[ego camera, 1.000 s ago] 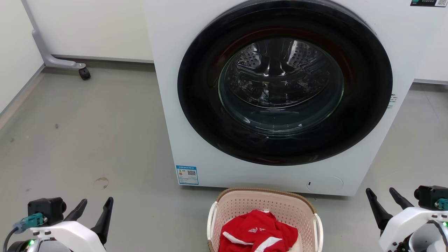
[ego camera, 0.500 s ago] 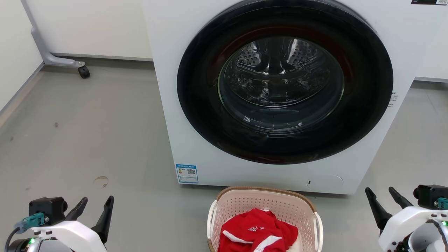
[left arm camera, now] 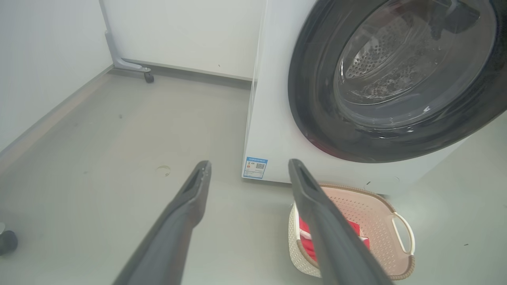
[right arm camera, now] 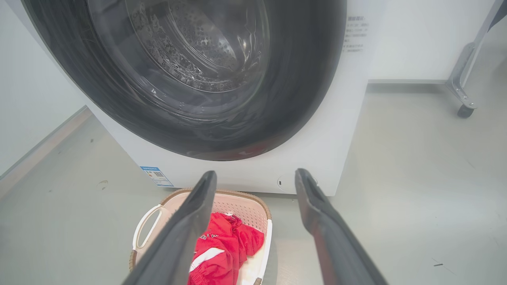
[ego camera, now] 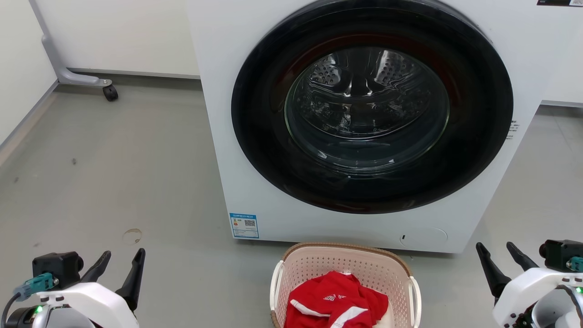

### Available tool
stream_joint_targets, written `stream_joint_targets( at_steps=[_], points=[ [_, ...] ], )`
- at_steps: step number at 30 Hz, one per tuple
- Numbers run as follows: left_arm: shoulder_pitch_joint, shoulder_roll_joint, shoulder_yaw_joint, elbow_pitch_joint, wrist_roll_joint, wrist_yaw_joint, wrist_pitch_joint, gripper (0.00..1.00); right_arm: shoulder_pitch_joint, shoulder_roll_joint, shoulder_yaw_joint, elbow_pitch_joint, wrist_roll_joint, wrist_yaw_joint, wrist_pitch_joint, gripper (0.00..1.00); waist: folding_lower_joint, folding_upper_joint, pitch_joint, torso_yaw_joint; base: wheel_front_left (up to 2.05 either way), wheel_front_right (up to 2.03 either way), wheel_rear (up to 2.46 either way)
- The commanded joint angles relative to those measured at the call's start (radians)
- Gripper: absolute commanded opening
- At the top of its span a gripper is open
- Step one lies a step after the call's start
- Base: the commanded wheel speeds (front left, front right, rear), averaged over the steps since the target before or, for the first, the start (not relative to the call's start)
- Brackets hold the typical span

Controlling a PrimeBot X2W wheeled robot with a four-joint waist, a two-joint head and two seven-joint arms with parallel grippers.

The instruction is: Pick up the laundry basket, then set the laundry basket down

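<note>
so the laundry basket is sitting on the grey floor at 6 o'clock in the head view, right in front of the washer, its far rim close to the machine's bottom edge. a red garment with white stripes is bunched up inside it. the basket's two white handles are at its 9 and 3 o'clock sides and nothing is touching either one

left gripper is down at 7 o'clock, fingers spread apart with nothing between them, tips pointing toward 1 o'clock. right gripper is at 5 o'clock, same deal: fingers apart and empty, tips leaning toward 11 o'clock. both are well apart from the basket, one on each side

in the left wrist view the basket shows at 5 o'clock, partly behind one of that gripper's fingers. in the right wrist view it's at 7 o'clock, again partly hidden by a finger

washer takes up 12 to 3 o'clock of the head view, with a big dark round door and the metal drum visible through the glass. a little blue label sits at the 7 o'clock corner of its front, and there's a caster wheel off at 10 o'clock by the wall
</note>
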Motion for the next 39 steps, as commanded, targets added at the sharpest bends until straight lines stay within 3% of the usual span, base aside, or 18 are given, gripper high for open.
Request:
stream_joint_targets(
  at_steps=[1, 39],
  points=[
    [-0.024, 0.035, 0.050, -0.006, 0.011, -0.005, -0.011, 1.00, -0.013, -0.019, 0.013, -0.027, -0.011, -0.003, 0.001, 1.00, 0.0000, 0.0000, 0.000, 0.000, 0.00, 0.00, 0.00],
    [-0.021, 0.027, 0.069, -0.023, 0.065, -0.020, -0.013, 1.00, -0.008, -0.026, 0.012, -0.030, -0.011, -0.003, 0.003, 1.00, 0.0000, 0.0000, -0.006, 0.010, 0.00, 0.00, 0.00]
  ],
)
